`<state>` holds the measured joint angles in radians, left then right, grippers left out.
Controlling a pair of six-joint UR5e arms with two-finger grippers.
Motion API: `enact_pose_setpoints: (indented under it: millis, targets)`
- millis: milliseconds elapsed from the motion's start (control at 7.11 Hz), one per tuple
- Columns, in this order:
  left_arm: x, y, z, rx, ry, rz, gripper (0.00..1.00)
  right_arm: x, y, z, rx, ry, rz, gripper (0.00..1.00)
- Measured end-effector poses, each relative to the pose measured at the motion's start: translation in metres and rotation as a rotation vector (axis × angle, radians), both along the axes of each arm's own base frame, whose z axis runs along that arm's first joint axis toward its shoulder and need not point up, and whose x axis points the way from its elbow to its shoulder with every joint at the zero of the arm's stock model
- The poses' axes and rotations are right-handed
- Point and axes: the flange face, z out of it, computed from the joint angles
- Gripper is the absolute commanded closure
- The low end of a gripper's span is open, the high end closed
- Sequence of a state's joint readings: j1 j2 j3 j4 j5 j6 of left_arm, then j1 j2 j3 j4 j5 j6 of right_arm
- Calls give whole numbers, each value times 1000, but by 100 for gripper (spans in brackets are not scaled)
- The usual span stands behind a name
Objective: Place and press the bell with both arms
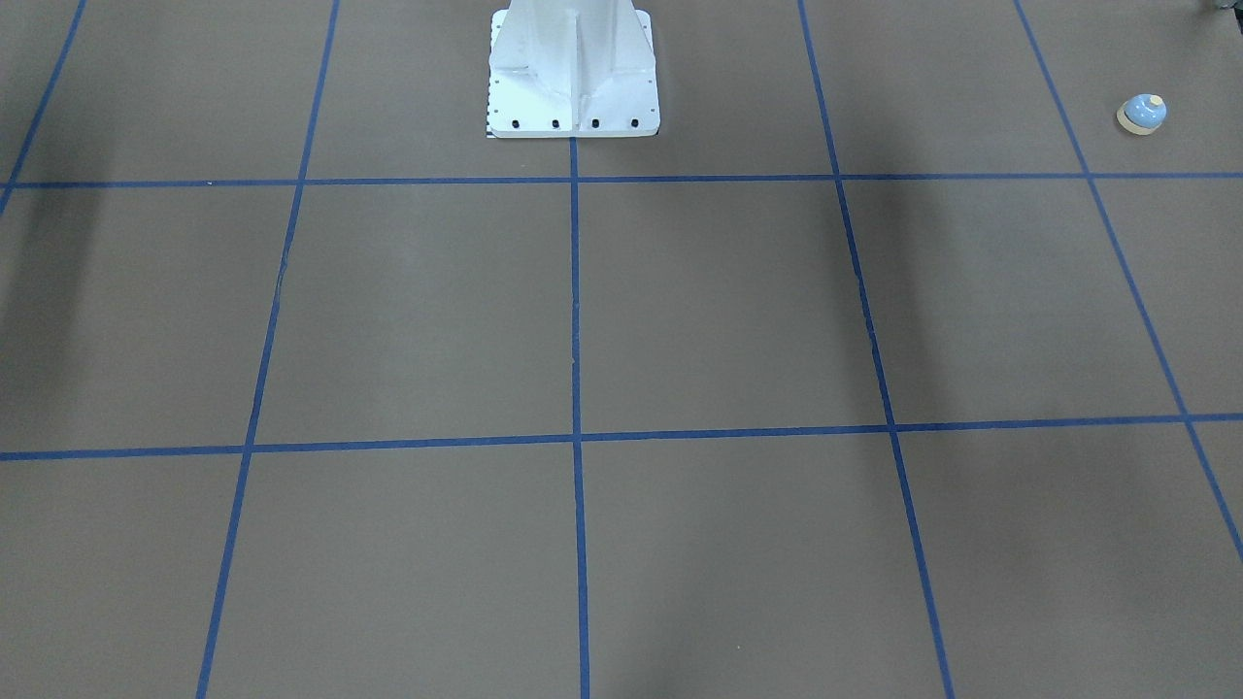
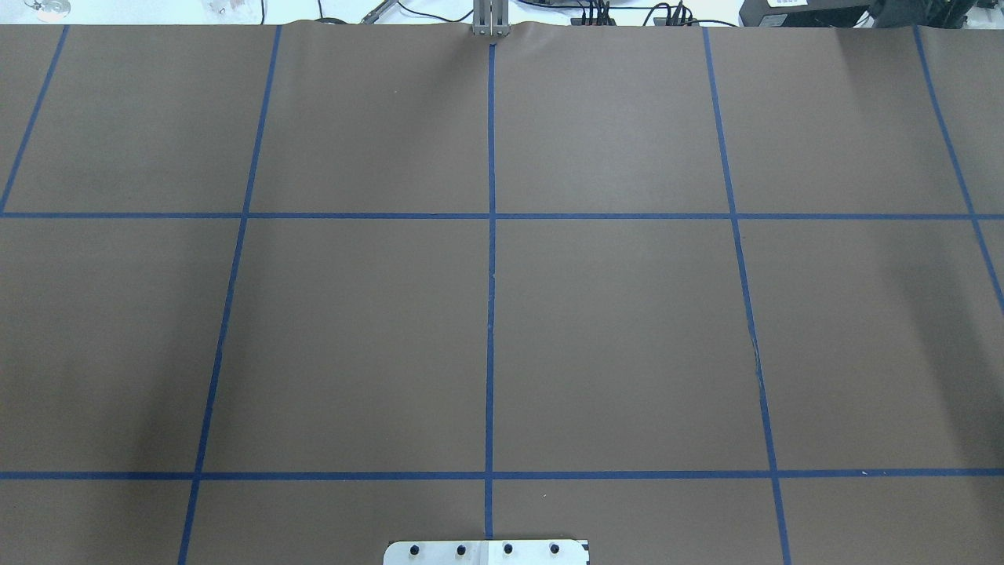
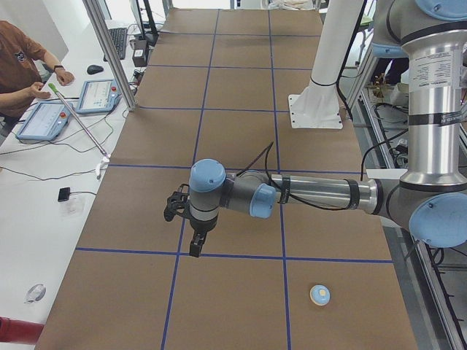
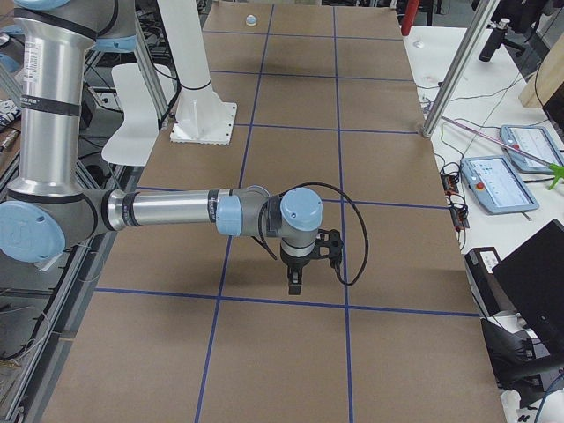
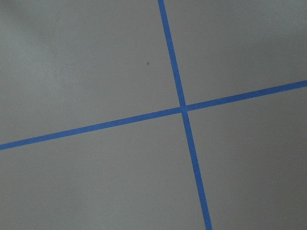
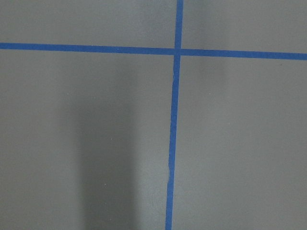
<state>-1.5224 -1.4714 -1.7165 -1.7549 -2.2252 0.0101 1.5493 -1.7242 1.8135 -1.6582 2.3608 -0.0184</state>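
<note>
The light-blue bell with a cream button stands upright on the brown table, at the end on my left side, close to the robot's edge. It also shows in the exterior left view and, tiny, in the exterior right view. My left gripper hangs pointing down above the table, apart from the bell and further out from the robot. My right gripper hangs pointing down over the table's other half. Both show only in the side views, and they are open. Both wrist views show only table and blue tape.
The white pedestal base stands at the middle of the robot's edge. Blue tape lines divide the table into squares. A metal post stands at the operators' edge. An operator sits beside tablets.
</note>
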Motion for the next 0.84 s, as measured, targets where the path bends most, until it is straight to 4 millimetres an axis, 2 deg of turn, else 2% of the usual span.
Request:
enact_pose_setpoints:
  millis: [281, 562, 844]
  targets:
    - [0, 4, -17, 28, 1, -2, 0, 0, 0, -2, 3, 1, 0, 0]
    - [-1, 25, -46, 37, 15, -35, 0, 1, 2, -2, 4, 0, 1, 0]
    - [9, 51, -73, -93, 65, -211, 0, 1, 5, -1, 0, 1, 2, 0]
